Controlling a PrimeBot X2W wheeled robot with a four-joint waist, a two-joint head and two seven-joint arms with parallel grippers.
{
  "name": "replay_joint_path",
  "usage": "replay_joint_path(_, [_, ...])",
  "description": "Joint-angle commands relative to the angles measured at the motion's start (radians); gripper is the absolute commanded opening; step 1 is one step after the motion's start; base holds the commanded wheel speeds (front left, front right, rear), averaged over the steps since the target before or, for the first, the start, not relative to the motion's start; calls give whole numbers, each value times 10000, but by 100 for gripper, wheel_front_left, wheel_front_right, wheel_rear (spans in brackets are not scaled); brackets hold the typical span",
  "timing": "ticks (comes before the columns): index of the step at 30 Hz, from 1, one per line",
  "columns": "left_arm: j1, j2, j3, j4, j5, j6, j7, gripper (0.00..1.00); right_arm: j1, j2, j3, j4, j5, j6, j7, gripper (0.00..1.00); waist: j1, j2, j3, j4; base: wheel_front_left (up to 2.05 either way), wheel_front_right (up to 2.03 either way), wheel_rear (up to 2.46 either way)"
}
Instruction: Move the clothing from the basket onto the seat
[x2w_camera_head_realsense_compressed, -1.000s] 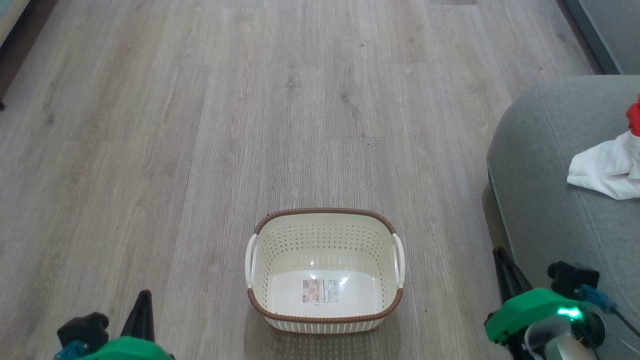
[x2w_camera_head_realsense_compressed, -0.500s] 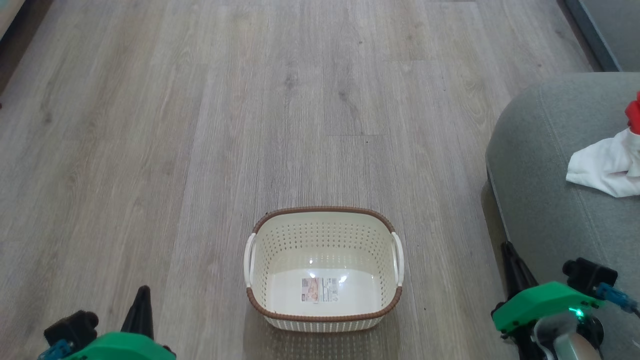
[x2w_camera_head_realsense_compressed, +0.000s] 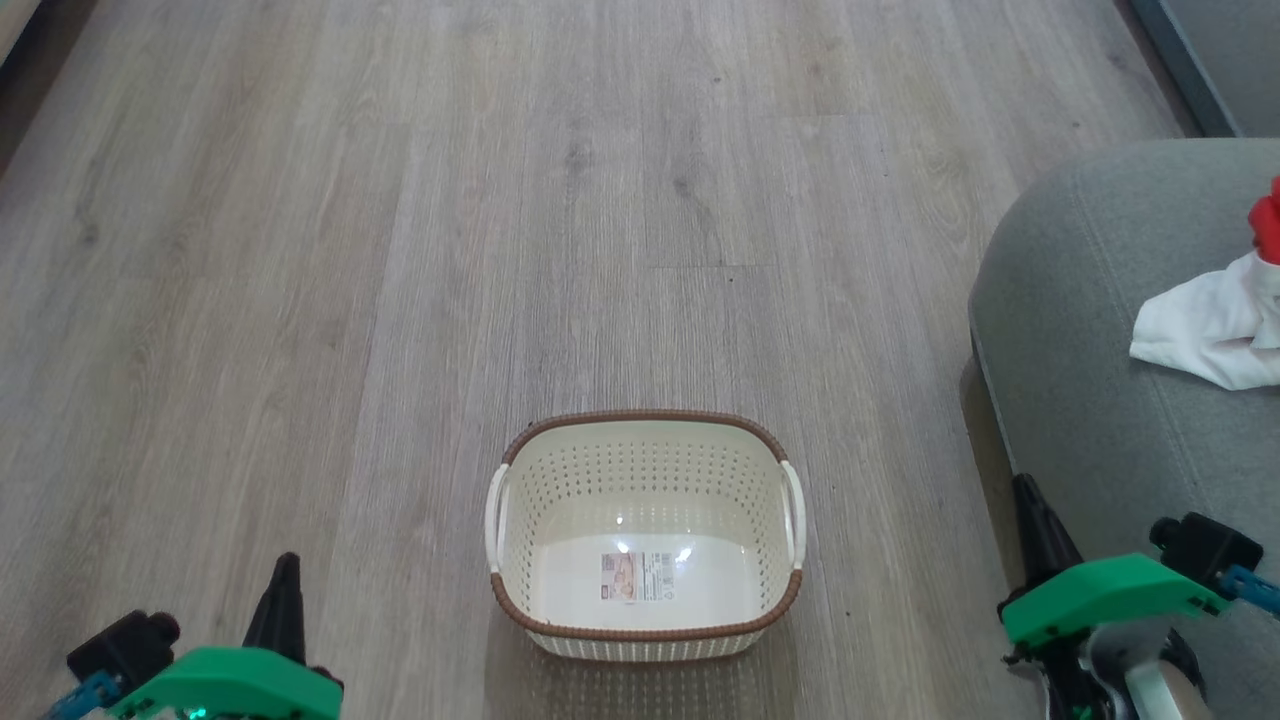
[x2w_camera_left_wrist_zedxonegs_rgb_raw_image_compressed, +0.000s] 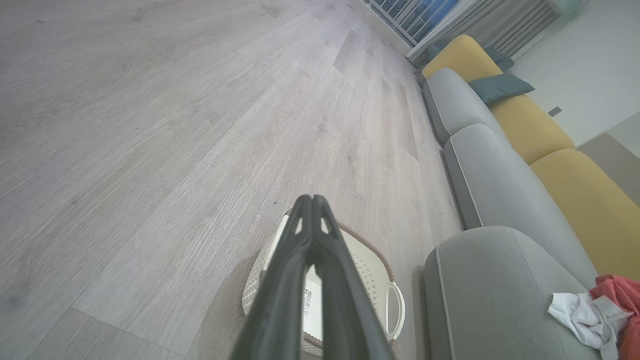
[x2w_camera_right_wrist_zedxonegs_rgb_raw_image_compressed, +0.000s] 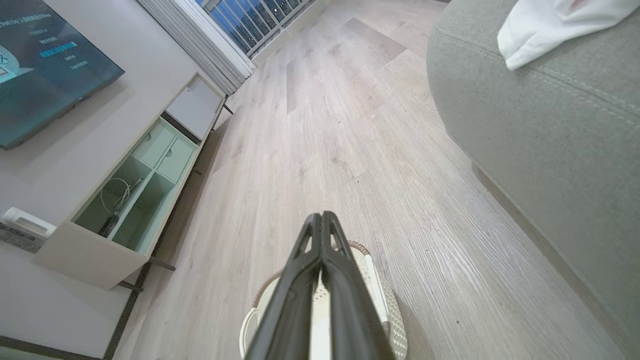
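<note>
- Now the basket (x2w_camera_head_realsense_compressed: 640, 470) stands on the floor (x2w_camera_head_realsense_compressed: 400, 250), with just its label (x2w_camera_head_realsense_compressed: 638, 577) inside.
- The clothing (x2w_camera_head_realsense_compressed: 1210, 325), red and white, lies on the seat (x2w_camera_head_realsense_compressed: 1080, 350).
- My left gripper (x2w_camera_head_realsense_compressed: 286, 580) and right gripper (x2w_camera_head_realsense_compressed: 1035, 510) are both closed, holding nothing.
- I judge the moving done; next calls only for keeping both arms clear.
</note>
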Motion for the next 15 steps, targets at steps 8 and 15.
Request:
replay_joint_path(8, [-646, 32, 113, -424, -1085, -86, 240, 0, -399, -3, -75, -570, 1077, -2, 294, 0, 0, 0, 31, -26, 0, 0, 0])
replay_joint_path(15, [-731, 28, 125, -480, -1917, -110, 442, 0, -387, 17, -149, -728, 1886, -2, 499, 0, 0, 0, 59, -50, 0, 0, 0])
